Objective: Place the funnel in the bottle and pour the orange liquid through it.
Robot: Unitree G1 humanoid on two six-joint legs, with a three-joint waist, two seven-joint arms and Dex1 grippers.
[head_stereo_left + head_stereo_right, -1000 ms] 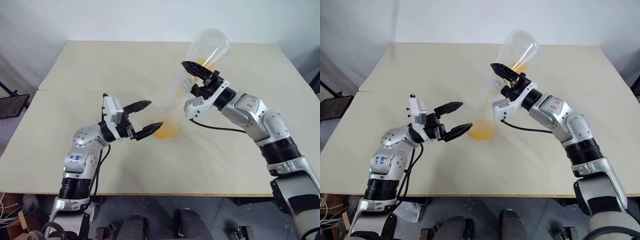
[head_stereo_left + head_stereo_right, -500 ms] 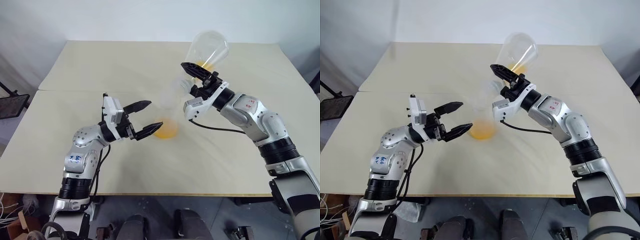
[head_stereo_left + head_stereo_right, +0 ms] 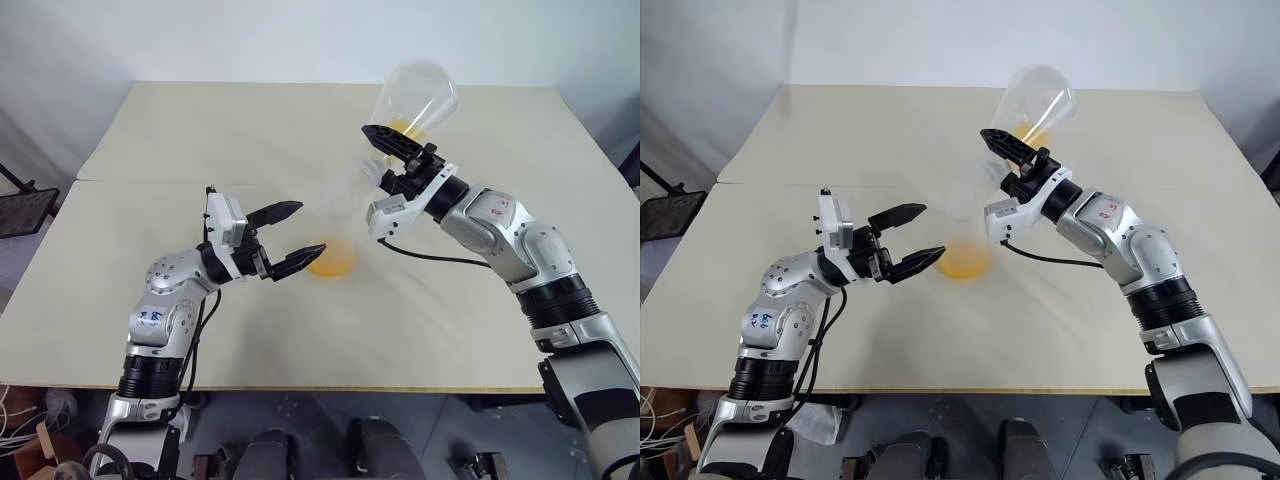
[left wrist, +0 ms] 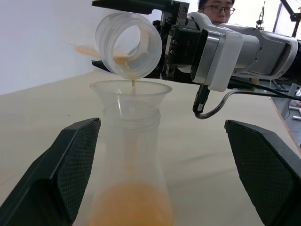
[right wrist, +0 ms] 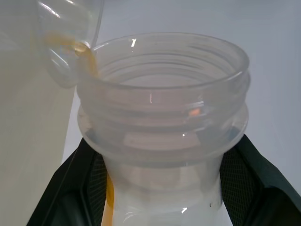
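While the stream is this thin, we'd keep the tilted flask [image 3: 415,97] steady in the right gripper [image 3: 388,160], jaws clamped on its neck. Left wrist view: orange liquid [image 4: 129,208] drops through the funnel [image 4: 130,96] into the bottle [image 4: 130,165] on the surface [image 3: 420,300]; left gripper [image 3: 292,238] jaws wide, empty. One of each, two grippers.

Both arms are built of rounded silver-grey metal segments joined by black ribbed collars. Each black two-fingered end effector, left [image 3: 296,241] and right [image 3: 383,152], sits on a white wrist block. A black cable loops beneath each forearm.
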